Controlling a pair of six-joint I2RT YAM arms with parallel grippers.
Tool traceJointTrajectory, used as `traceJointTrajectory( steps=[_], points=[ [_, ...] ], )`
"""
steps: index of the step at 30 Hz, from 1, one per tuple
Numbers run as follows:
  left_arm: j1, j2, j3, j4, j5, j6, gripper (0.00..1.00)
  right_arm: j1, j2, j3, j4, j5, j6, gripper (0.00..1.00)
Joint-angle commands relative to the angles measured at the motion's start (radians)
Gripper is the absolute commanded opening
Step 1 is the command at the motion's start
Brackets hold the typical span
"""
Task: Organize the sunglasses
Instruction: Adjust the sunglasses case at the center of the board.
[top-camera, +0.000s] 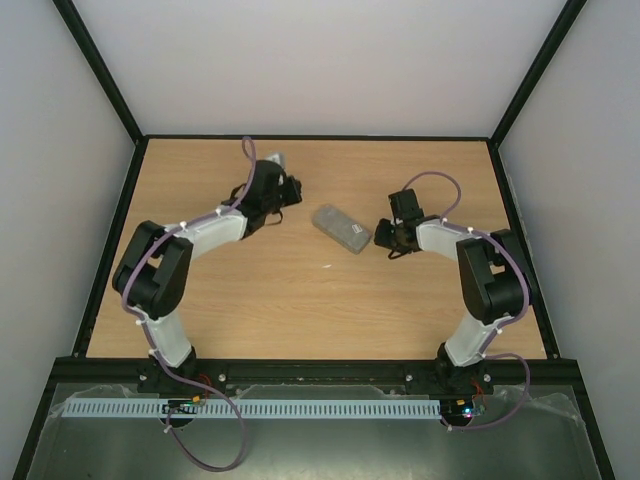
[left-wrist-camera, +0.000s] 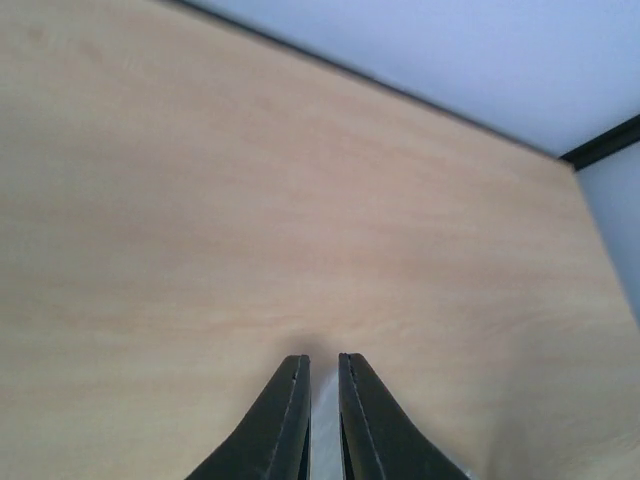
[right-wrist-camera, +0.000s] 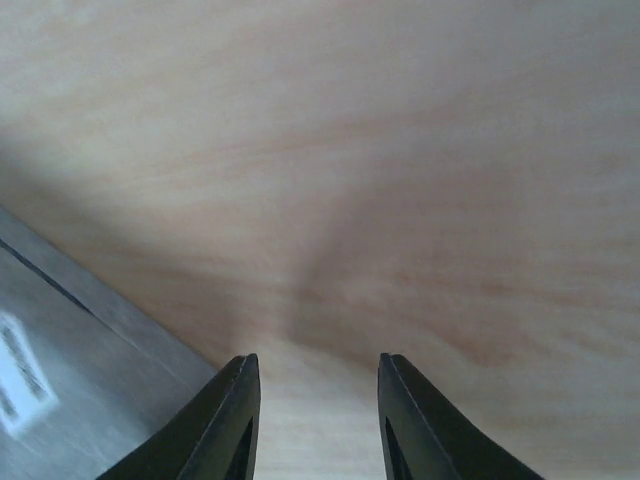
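Observation:
The sunglasses do not show in any view. A closed grey case (top-camera: 341, 229) lies mid-table, and its lid (right-wrist-camera: 70, 370) with a white label fills the lower left of the right wrist view. My right gripper (right-wrist-camera: 318, 358) stands open just right of the case (top-camera: 383, 234), with only bare wood between its fingers. My left gripper (left-wrist-camera: 324, 358) is at the back left, pointing right. It is nearly shut, and the grey case beyond shows as a thin strip between the fingers. From above, part of the arm (top-camera: 272, 158) is a small pale patch behind the gripper.
The wooden table (top-camera: 300, 300) is boxed in by black frame rails and pale walls at the back and sides. The back rail (left-wrist-camera: 400, 95) runs close to the left gripper. A tiny whitish speck (top-camera: 327, 266) lies in front of the case.

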Motion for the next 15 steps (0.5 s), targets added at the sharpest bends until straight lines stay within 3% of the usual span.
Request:
traceJointTrajectory(
  steps=[1,5,8,15],
  points=[
    [0.023,0.096,0.169,-0.048,0.058,0.054,0.12,0.020,-0.069,-0.080,0.014,-0.030,0.027,0.34],
    [0.030,0.240,0.289,-0.057,0.073,0.071,0.10,0.043,-0.057,-0.073,0.028,-0.062,0.041,0.34],
    [0.032,0.299,0.298,-0.029,0.088,0.068,0.09,0.047,-0.027,-0.051,0.038,-0.077,0.049,0.34],
    [0.045,0.229,0.133,0.047,0.073,0.050,0.09,0.045,0.033,0.030,0.031,-0.062,0.049,0.33]
  ],
)
